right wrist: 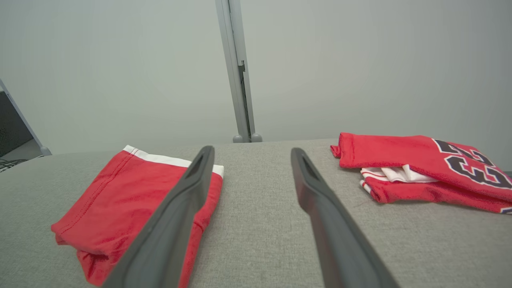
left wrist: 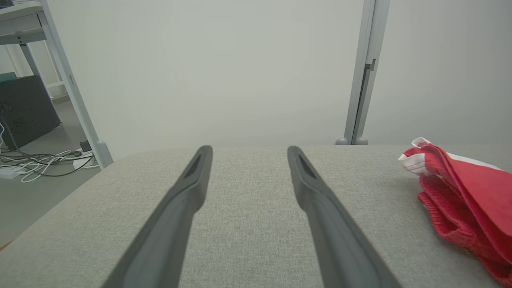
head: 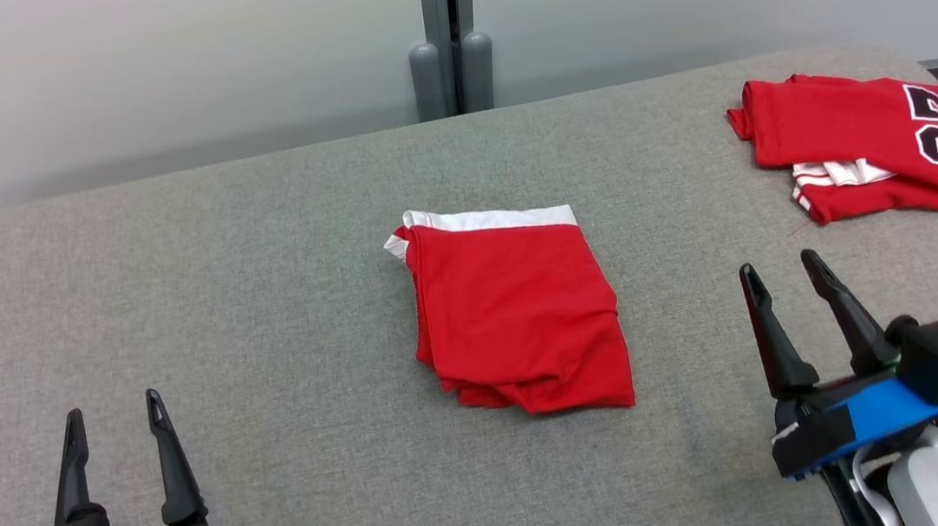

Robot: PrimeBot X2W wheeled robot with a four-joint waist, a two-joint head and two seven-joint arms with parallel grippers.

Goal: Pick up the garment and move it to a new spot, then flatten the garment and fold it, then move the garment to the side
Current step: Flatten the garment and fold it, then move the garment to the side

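A red garment (head: 518, 310) with a white band along its far edge lies folded in the middle of the grey table (head: 218, 281). It also shows at the right edge of the left wrist view (left wrist: 468, 192) and at the left of the right wrist view (right wrist: 120, 192). My left gripper (head: 113, 405) stands open at the near left, well clear of the garment, with nothing between its fingers (left wrist: 249, 149). Open and empty too, my right gripper (head: 778, 262) hovers to the right of the garment, its jaws over bare cloth (right wrist: 252, 149).
A second folded red jersey (head: 857, 135) with a black "23" lies at the far right corner (right wrist: 408, 160). A grey post (head: 450, 38) rises behind the table's far edge. Cables and a shelf frame (left wrist: 48, 164) are on the floor beyond the left edge.
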